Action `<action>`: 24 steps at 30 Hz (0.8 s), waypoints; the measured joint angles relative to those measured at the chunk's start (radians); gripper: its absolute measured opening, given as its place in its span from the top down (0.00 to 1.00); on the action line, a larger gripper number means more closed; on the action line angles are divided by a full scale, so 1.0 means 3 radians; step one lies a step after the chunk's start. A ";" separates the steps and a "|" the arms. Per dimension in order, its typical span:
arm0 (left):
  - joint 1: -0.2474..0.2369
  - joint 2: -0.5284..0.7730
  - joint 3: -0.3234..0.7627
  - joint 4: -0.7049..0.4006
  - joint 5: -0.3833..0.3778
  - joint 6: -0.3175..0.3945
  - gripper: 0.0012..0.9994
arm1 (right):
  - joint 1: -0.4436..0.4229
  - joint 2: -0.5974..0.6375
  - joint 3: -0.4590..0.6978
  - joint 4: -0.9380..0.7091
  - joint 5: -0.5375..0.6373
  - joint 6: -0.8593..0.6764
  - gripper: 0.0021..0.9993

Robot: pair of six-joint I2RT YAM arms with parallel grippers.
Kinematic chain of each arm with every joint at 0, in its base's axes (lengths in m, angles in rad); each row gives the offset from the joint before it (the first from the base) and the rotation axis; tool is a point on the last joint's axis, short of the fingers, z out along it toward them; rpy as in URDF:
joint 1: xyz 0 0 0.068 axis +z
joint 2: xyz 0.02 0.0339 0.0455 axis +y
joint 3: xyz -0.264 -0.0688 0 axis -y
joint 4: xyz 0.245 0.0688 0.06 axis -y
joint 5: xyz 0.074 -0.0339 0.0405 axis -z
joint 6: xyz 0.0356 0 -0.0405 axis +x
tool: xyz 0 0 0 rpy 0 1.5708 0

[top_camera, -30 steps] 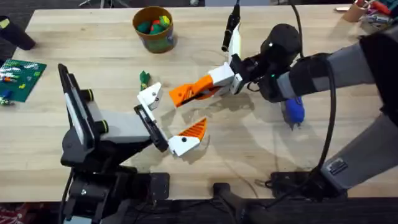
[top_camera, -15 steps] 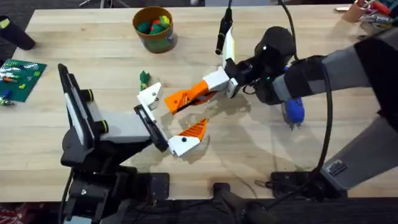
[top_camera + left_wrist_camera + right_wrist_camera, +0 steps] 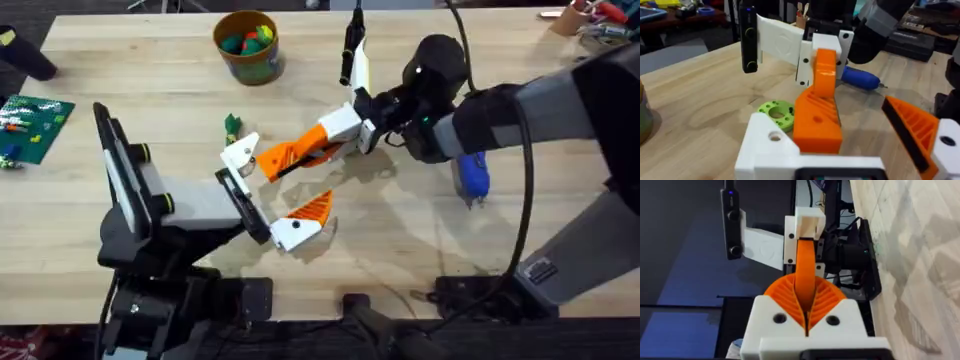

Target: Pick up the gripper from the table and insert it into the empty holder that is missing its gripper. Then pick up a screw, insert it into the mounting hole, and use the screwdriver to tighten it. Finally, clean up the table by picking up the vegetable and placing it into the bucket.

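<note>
Beside the empty holder, the right end effector gripped the orange gripper, its wide base pointing at that holder; left end effector gaped wide.

Orange gripper is close to the white holder.

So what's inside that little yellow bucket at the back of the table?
Colourful toy pieces: the bucket holds green, red and yellow bits at the top. Whatever lies beneath them is covered by its wall and by those pieces.
</note>
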 joint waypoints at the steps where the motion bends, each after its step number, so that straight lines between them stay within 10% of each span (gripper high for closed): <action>1: 0.0000 0.0000 0.0000 0.0000 0.0000 0.0000 0.01 | 0.0000 0.0000 0.0007 -0.0010 0.0000 0.0003 0.98; 24: 0.0000 0.0000 0.0000 0.0000 0.0000 0.0000 0.01 | 0.0025 0.0069 0.0043 -0.0021 0.0000 0.0010 0.98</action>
